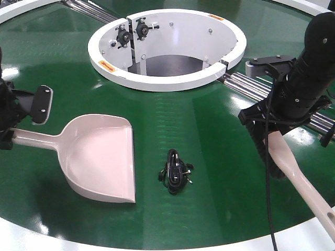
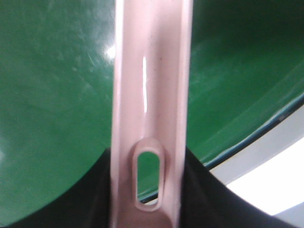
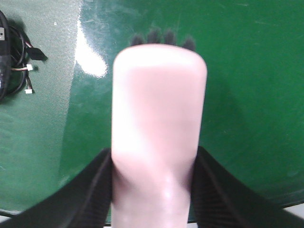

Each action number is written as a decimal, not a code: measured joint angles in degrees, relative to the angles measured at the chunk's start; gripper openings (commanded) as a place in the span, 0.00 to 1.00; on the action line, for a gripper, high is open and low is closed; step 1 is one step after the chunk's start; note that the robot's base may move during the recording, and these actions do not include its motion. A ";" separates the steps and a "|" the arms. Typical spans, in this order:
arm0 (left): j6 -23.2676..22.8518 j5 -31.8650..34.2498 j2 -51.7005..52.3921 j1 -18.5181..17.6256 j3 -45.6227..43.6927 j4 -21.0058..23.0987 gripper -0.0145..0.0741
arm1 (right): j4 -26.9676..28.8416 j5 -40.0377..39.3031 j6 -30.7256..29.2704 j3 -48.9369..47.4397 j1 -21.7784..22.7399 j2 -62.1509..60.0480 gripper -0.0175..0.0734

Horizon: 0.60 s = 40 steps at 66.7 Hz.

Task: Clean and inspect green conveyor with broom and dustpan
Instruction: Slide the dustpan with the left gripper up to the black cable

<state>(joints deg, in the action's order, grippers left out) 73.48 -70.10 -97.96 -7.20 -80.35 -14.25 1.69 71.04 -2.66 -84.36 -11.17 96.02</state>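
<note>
**Debris between broom and dustpan**

Debris, a black cable bundle (image 1: 175, 171), is noted on the green conveyor (image 1: 209, 130), on the near side of the white ring (image 1: 167, 79). The dustpan (image 1: 99, 157) is laid flat near-left of the ring, with its lip turned toward the bundle and its handle clamped in the left gripper (image 2: 149, 190). The beige-pink, dark-bristled broom (image 1: 301, 180) is held fast by the right gripper (image 3: 154, 190) near-right of the ring, handle trailing away from it. The bundle is placed between bristles and lip, closer to the lip.
</note>
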 measured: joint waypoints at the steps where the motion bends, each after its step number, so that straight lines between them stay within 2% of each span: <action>1: 0.00 0.01 0.00 -0.23 0.00 -0.10 0.16 | 0.00 0.00 0.00 0.00 0.00 0.00 0.19; 22: -0.66 0.39 -0.72 -4.58 -0.32 -0.93 0.16 | 0.00 0.00 0.00 0.00 0.00 0.00 0.19; 40: -1.20 0.41 -2.63 -8.55 -0.38 0.88 0.16 | 0.00 0.00 0.00 0.00 0.00 0.00 0.19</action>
<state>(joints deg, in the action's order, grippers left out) 72.28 -69.69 -100.58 -15.75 -80.74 -13.37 1.69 71.04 -2.66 -84.36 -11.17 96.02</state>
